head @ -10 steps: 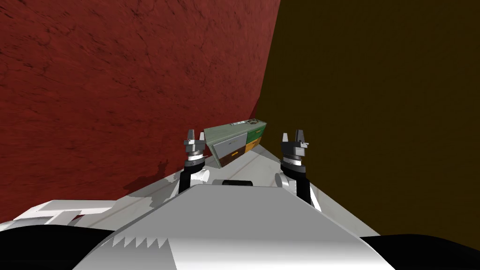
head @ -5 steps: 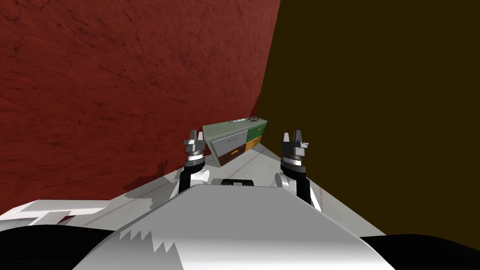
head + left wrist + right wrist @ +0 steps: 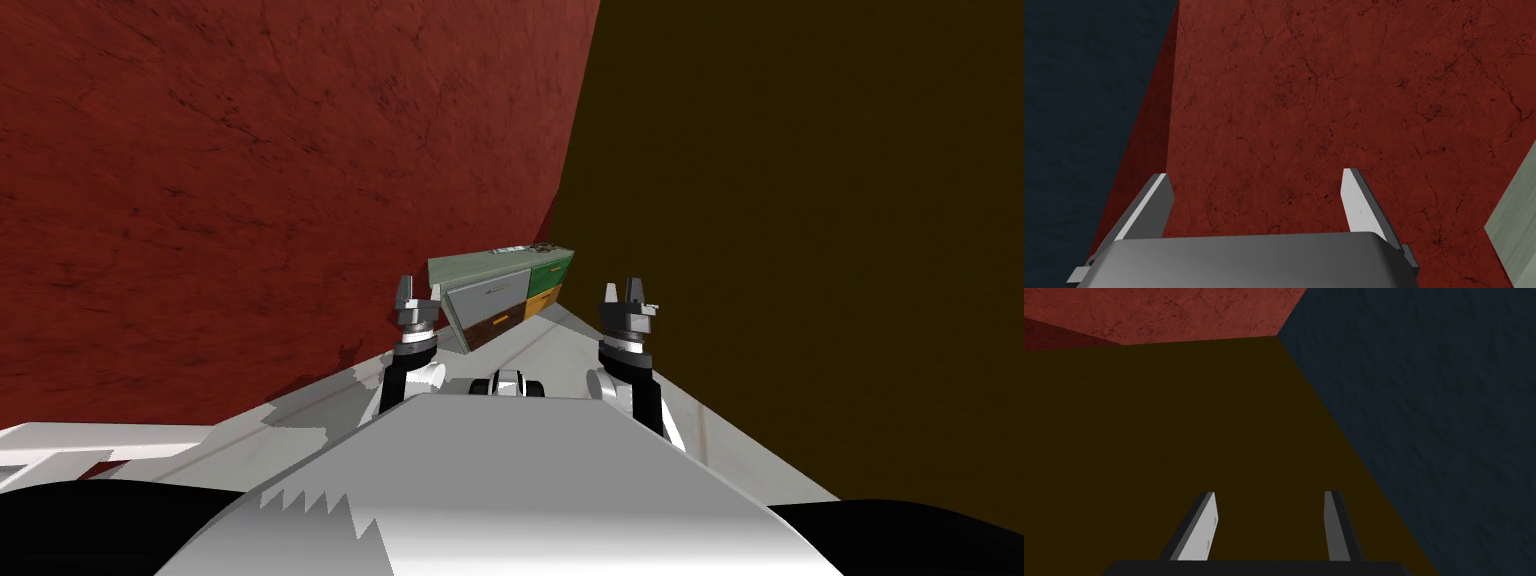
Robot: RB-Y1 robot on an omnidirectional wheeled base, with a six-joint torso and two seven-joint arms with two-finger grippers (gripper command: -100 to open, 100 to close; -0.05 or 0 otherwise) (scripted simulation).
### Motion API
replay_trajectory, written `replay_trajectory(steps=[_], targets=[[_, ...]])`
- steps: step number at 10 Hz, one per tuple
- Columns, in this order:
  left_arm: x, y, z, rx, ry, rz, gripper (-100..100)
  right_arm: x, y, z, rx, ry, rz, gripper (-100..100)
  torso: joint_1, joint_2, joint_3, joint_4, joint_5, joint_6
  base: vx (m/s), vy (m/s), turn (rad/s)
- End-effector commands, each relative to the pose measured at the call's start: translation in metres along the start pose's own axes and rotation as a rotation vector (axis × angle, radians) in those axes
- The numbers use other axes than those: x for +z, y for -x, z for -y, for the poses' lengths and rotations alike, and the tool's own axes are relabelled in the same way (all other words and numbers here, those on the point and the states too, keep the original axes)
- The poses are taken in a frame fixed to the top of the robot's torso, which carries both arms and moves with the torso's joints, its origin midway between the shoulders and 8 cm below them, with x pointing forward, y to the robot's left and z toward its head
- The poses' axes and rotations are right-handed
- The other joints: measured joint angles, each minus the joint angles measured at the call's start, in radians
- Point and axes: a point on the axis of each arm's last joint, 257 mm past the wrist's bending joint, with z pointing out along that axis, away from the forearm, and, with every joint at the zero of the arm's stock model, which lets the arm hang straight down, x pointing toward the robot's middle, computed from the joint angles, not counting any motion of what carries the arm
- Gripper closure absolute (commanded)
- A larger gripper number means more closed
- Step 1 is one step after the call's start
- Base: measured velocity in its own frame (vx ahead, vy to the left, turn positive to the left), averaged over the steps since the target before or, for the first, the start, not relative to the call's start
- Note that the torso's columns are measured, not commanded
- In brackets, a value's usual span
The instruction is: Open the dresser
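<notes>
The dresser (image 3: 500, 290) stands ahead against the red wall, in the corner with the dark olive wall. It has a pale green top and four drawer fronts: grey, green, dark brown and orange, all looking flush. A sliver of its pale green side (image 3: 1516, 220) shows in the left wrist view. My left gripper (image 3: 414, 292) is raised just left of the dresser and some way short of it, fingers open and holding nothing. My right gripper (image 3: 626, 293) is raised to the dresser's right, open too.
A red wall (image 3: 250, 180) runs close along my left. A dark olive wall (image 3: 800, 250) closes the right. The pale floor (image 3: 560, 345) narrows toward the dresser. A white ledge (image 3: 60, 440) lies low at the left.
I have moved forward: the dresser sits slightly higher and larger than a second ago. Both arms keep their pose.
</notes>
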Motion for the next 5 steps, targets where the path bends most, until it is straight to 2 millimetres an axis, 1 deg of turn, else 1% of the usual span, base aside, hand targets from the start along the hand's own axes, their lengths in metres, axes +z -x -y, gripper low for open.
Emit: replay_trajectory(steps=[1,3,5], targets=[[-0.003,-0.002,-0.014,0.009,0.04,-0.043,-100,0.0,0.0,0.0,0.0,0.0,0.0,0,0.0,0.002,-0.005,0.003,0.0,0.0,0.083,-0.046,0.084],[-0.008,-0.002,-0.03,0.011,0.081,-0.065,-100,0.0,0.0,0.0,0.0,0.0,0.0,0,0.0,0.004,-0.005,0.004,0.0,0.0,0.094,-0.053,0.079],[-0.013,0.001,-0.048,0.008,0.127,-0.074,-100,0.0,0.0,0.0,0.0,0.0,0.0,0,-0.001,0.006,-0.004,0.005,0.0,0.0,0.102,-0.09,0.119]])
